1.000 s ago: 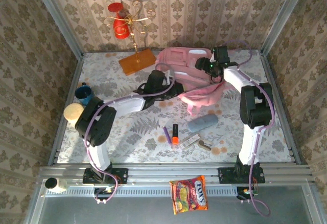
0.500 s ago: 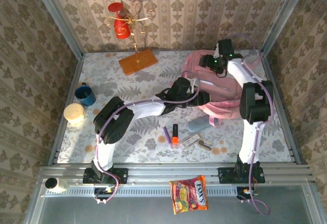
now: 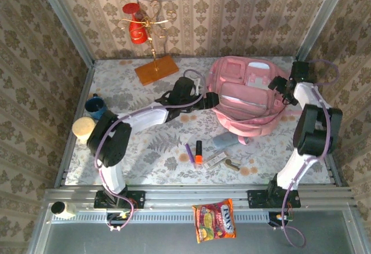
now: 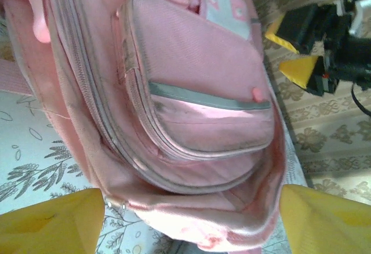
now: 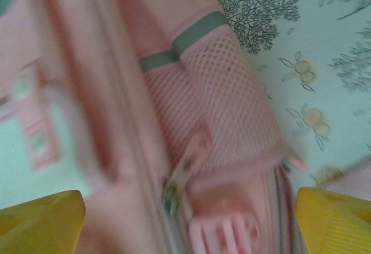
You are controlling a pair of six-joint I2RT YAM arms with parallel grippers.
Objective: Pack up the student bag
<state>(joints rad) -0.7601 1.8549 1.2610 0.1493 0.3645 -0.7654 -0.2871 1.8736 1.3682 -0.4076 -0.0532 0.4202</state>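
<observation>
— On the table's (image 3: 139, 149) far right side, does your pink backpack (image 3: 246, 100) lie flat?
— Yes, front pockets up. Your left gripper (image 3: 210, 99) waits just beside its left edge, jaws spread wide, gripping nothing. Your right gripper (image 3: 279, 86) sits at its right side, equally wide and empty. A grey-blue pouch (image 3: 225, 141) touches its near edge.

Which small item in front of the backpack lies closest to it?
The grey-blue pouch, right at the student bag's near edge; the purple pen, orange tube and key lie apart from it.
</observation>
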